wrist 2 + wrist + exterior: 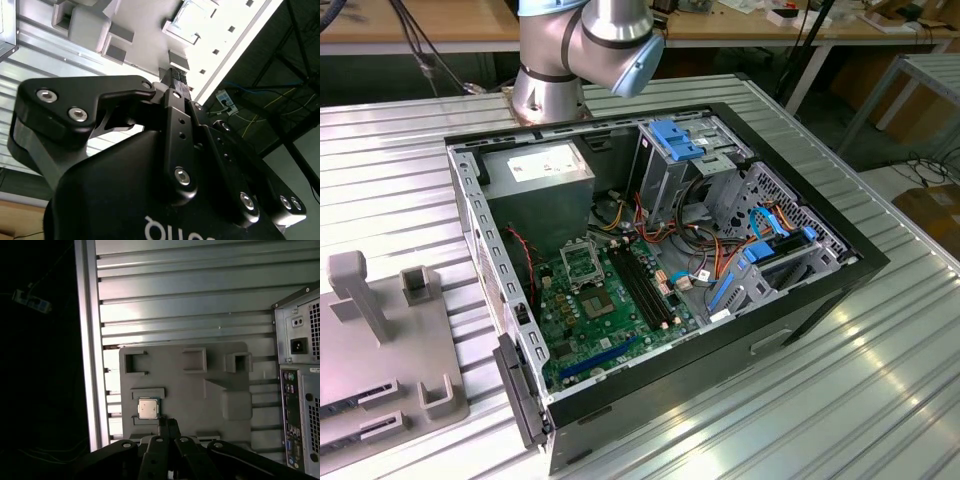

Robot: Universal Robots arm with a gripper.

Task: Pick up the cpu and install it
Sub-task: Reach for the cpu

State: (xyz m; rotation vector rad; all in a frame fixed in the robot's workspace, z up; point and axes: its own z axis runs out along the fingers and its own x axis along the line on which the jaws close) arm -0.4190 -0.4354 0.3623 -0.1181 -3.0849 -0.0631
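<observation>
On the grey fixture plate [185, 405], found the cpu [148, 408] lying flat in a square pocket, pale metal face up, untouched and not yet lifted. Judged the step in hand to be the approach for the pick. To do it well, by that reading:

- needed to centre over the chip before descending;
- needed to spread wide enough to clear two opposite edges;
- needed to come down square to the pocket;
- needed to close gently on the edges and never on the face;
- needed to keep the chip level while lifting.

Saw the pincer [170, 424] in the first wrist view near the cpu, a little to one side of it rather than straight over it. Found it apart from the chip and holding nothing. Read its tips as pressed together, with no gap showing. Could not tell the height over the pocket.

Beyond the plate, noted the ribbed metal counter [175, 295] carrying it. Farther out, in the exterior view, noted the computer case [670, 280] well apart from the pocket, lying open on its side, with the green board [590, 320] and the socket frame [582, 262] exposed inside.
</observation>
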